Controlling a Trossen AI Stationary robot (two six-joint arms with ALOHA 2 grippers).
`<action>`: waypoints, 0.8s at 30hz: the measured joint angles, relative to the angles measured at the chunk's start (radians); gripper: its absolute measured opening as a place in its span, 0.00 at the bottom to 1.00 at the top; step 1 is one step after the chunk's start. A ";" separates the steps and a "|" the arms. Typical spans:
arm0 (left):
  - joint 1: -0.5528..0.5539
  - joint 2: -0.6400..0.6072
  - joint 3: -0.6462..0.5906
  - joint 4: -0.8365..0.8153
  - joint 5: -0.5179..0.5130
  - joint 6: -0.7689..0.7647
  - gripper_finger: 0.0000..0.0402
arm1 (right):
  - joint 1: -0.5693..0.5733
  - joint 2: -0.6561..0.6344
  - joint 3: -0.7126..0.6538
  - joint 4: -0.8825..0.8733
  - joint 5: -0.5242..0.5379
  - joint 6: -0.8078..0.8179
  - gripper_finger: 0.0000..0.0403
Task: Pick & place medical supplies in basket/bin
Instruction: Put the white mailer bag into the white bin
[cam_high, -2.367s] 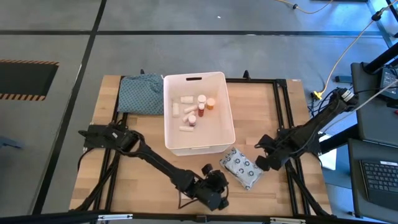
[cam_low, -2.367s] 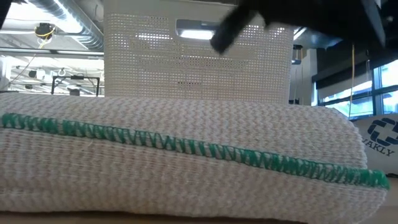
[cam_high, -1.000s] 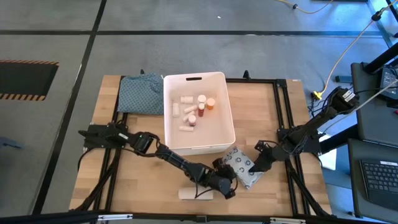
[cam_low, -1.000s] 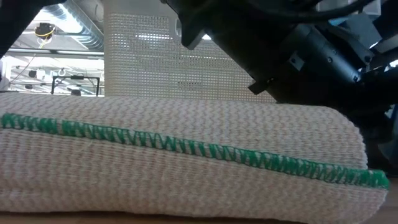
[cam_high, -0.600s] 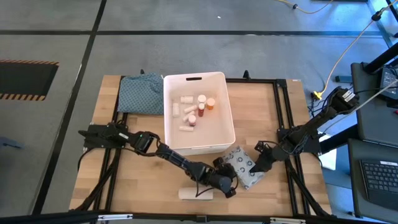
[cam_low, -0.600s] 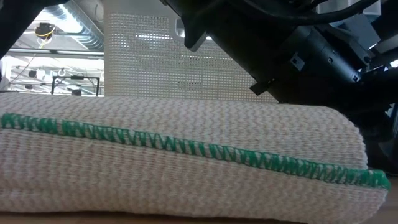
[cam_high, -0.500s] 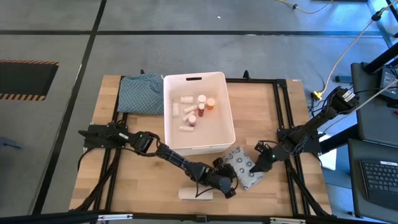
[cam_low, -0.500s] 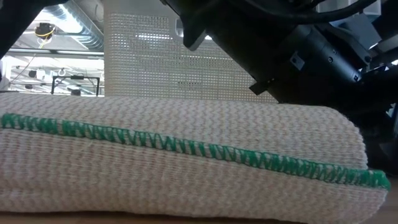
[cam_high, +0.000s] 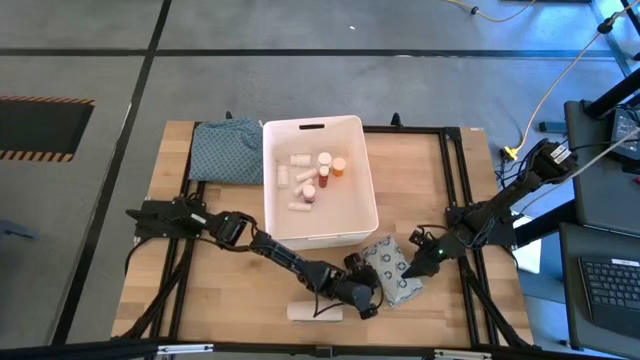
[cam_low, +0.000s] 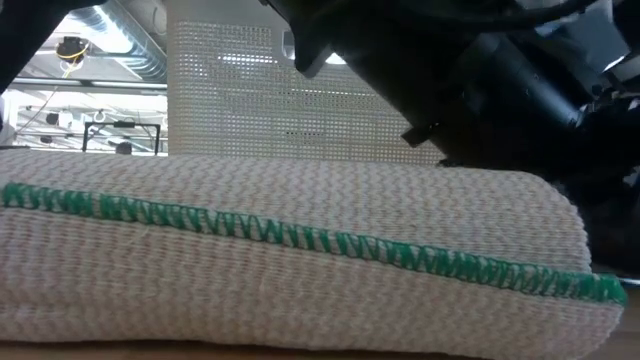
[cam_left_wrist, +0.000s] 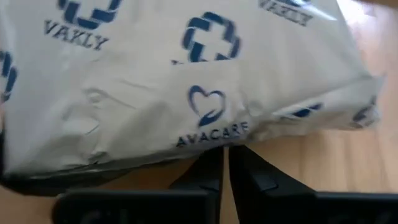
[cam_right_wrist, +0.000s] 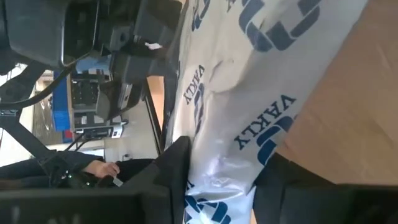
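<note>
Near the table's front edge we see the white packet (cam_high: 390, 273) lying flat between both grippers; the right gripper (cam_high: 411, 270) has its fingers straddling the packet's edge; the left gripper (cam_high: 368, 293) is pinched narrow just beside it, arm stretched low; the beige roll (cam_high: 314, 312) lies nearby; the bin (cam_high: 369, 190) holds small supplies.

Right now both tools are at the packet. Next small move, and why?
Probably lift the packet with the right tool. Its fingers sit on either side of the packet's edge and look clamped. The left tool is shut against the packet's other side, so it seems to brace it. The packet lies on the table beside the bin, so a short lift would be next.
</note>
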 joint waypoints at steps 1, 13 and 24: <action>-0.003 -0.002 0.001 -0.001 0.004 0.011 0.07 | 0.000 0.000 0.000 0.004 0.000 -0.002 0.30; -0.055 -0.042 0.128 -0.298 -0.082 0.028 0.26 | -0.001 -0.001 0.184 -0.211 -0.035 -0.126 0.31; -0.088 -0.198 0.162 -0.504 -0.269 0.102 0.27 | 0.003 -0.001 0.592 -0.940 -0.092 -0.213 0.31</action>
